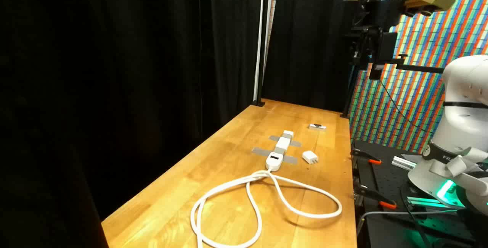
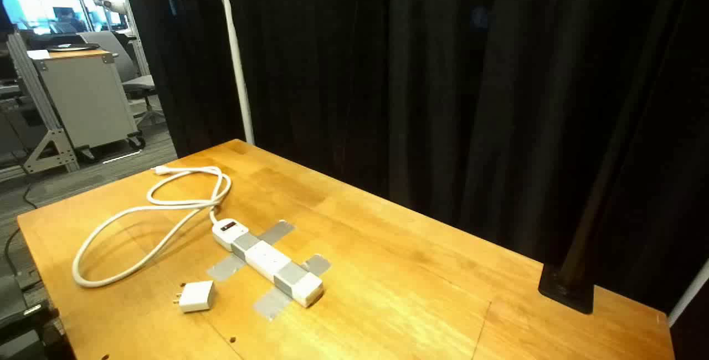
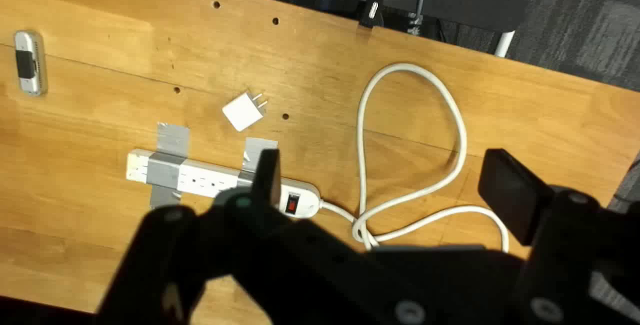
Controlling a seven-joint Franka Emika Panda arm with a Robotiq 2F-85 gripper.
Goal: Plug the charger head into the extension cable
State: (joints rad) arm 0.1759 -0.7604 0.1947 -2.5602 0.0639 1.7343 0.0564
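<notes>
The white charger head (image 1: 310,157) lies on the wooden table beside the extension cable, its two metal prongs pointing sideways. It also shows in an exterior view (image 2: 196,296) and in the wrist view (image 3: 243,111). The white extension cable (image 1: 283,143) is a power strip with a switch at its cord end, taped down with grey tape. It also shows in an exterior view (image 2: 268,257) and, partly hidden by a finger, in the wrist view (image 3: 206,179). My gripper (image 3: 387,180) is open and empty, high above the table. It also shows in an exterior view (image 1: 374,70).
The strip's white cord (image 3: 462,140) lies in loose loops on the table (image 2: 399,271). A small silver and black object (image 3: 30,63) lies beyond the strip's far end. Black clamps (image 1: 368,156) grip the table edge near the robot base. A black post foot (image 2: 566,291) stands at a corner.
</notes>
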